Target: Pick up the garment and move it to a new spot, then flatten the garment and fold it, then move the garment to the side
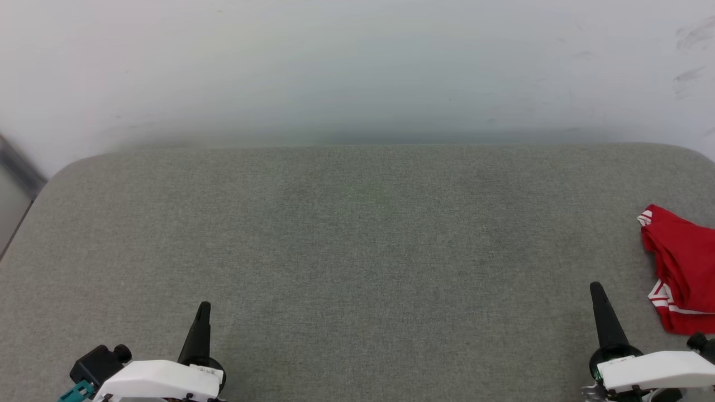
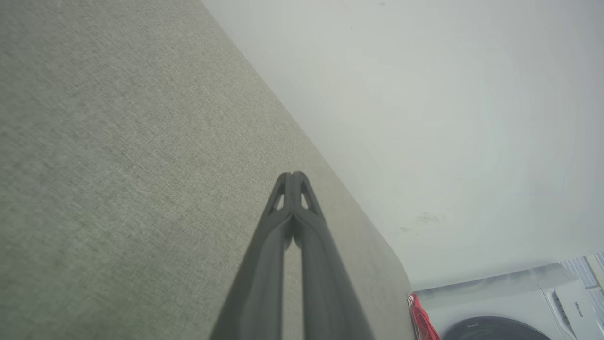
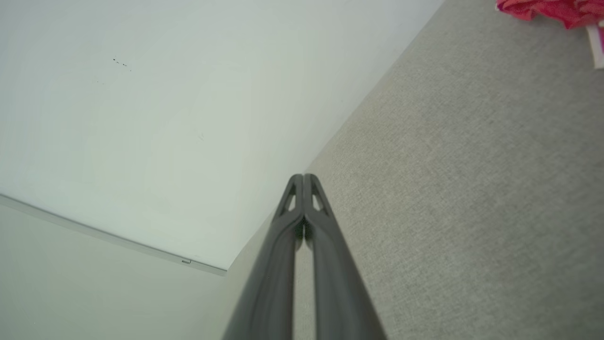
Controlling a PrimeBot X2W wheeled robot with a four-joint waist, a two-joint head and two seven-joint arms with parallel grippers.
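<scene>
The garment (image 1: pixel 684 268) lies bunched at the far right edge of the grey table (image 1: pixel 357 234), bright red with striped red-and-white trim; part of it is cut off by the picture's edge. The left wrist view catches a sliver of the garment (image 2: pixel 421 320) at the table's far end, and the garment (image 3: pixel 552 9) sits at the top right of the right wrist view. My right gripper (image 1: pixel 596 286) is shut and empty, just left of the garment and apart from it. At the lower left my left gripper (image 1: pixel 204 306) is shut with nothing in it, far from the garment.
A pale wall (image 1: pixel 357 67) runs along the table's far edge. In the left wrist view a white washing machine (image 2: pixel 509 311) stands past the table's end. The table has rounded corners at the back.
</scene>
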